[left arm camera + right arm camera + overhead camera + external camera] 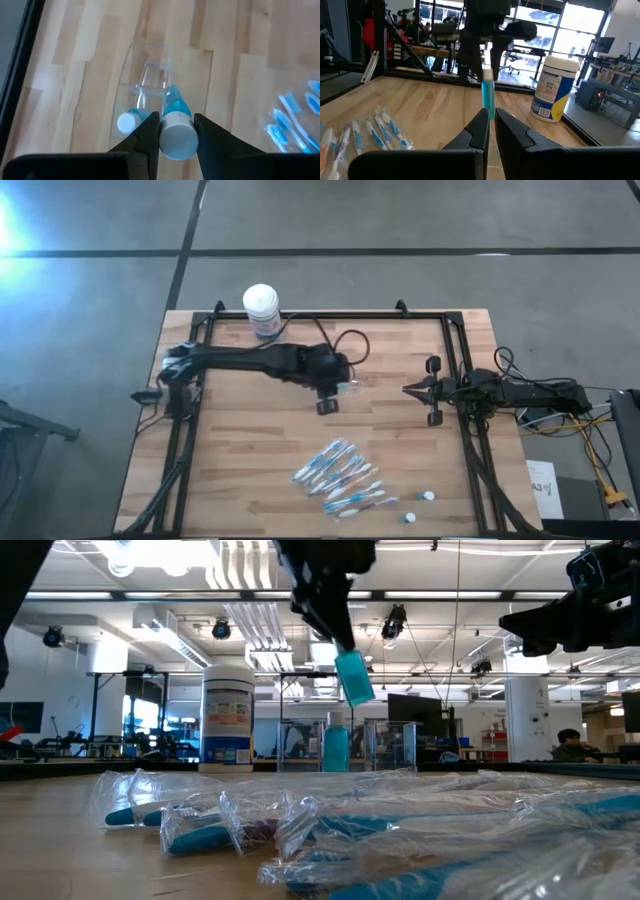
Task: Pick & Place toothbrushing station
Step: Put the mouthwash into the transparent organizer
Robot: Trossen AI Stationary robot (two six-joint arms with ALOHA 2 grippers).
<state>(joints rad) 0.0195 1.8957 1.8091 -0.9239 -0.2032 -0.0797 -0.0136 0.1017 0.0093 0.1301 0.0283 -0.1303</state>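
My left gripper (333, 390) is over the middle of the table, shut on a small blue tube with a white cap (176, 135). The tube hangs just above a clear plastic cup (150, 65) that stands on the wood. A second white-capped tube (127, 122) is inside the cup. Several wrapped blue-white toothbrushes (340, 475) lie in a loose heap toward the near edge. Two more small white-capped tubes (428, 495) (408, 517) lie to their right. My right gripper (410, 390) waits at the right, shut and empty, pointing toward the cup. My left gripper pinches the tube at its white-capped end (175, 142) between its two fingers. The fingers come from above, pointing down. The tube hangs below them, blue body (353, 678) down and slightly tilted, clear of the table and over the cup's mouth.
A white-lidded canister with a blue label (262, 310) stands at the far edge, left of centre. A dark metal frame (460, 350) runs along the table's far, left and right sides. Bare wood lies between the cup and the toothbrushes.
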